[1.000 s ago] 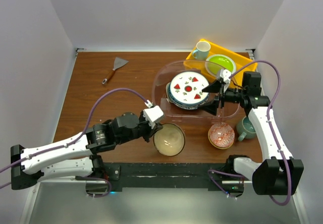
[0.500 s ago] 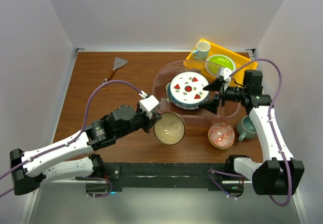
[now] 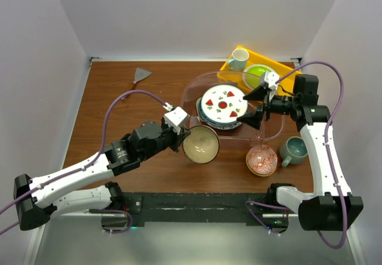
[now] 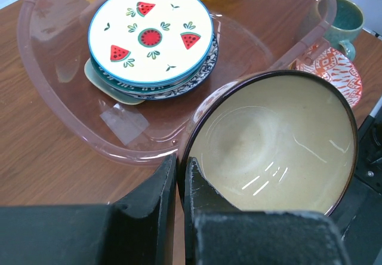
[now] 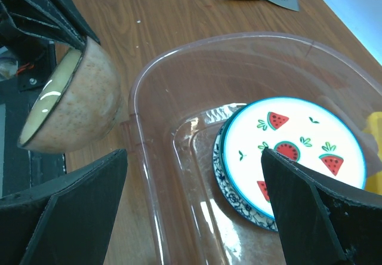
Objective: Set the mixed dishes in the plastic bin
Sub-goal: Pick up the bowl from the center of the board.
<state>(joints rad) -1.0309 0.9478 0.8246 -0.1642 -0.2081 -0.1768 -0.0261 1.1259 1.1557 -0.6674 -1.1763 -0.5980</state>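
My left gripper (image 4: 180, 168) is clamped tight on the tan bowl (image 3: 200, 145) by its rim, holding it tilted just outside the plastic bin (image 3: 186, 96) at 7 o'clock. My right gripper (image 3: 250, 107) is spread wide and empty over the bin's 3 o'clock side. The 3 stacked plates (image 3: 222, 102) lie inside.

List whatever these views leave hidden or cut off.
Every view: the lower plates show only rims under the watermelon plate.
Left wrist view: the red-patterned bowl is partly behind the tan bowl.
Left wrist view: the grey-teal mug is partly behind the plastic bin's rim.
Top view: the lime-green plate is partly behind the right arm.
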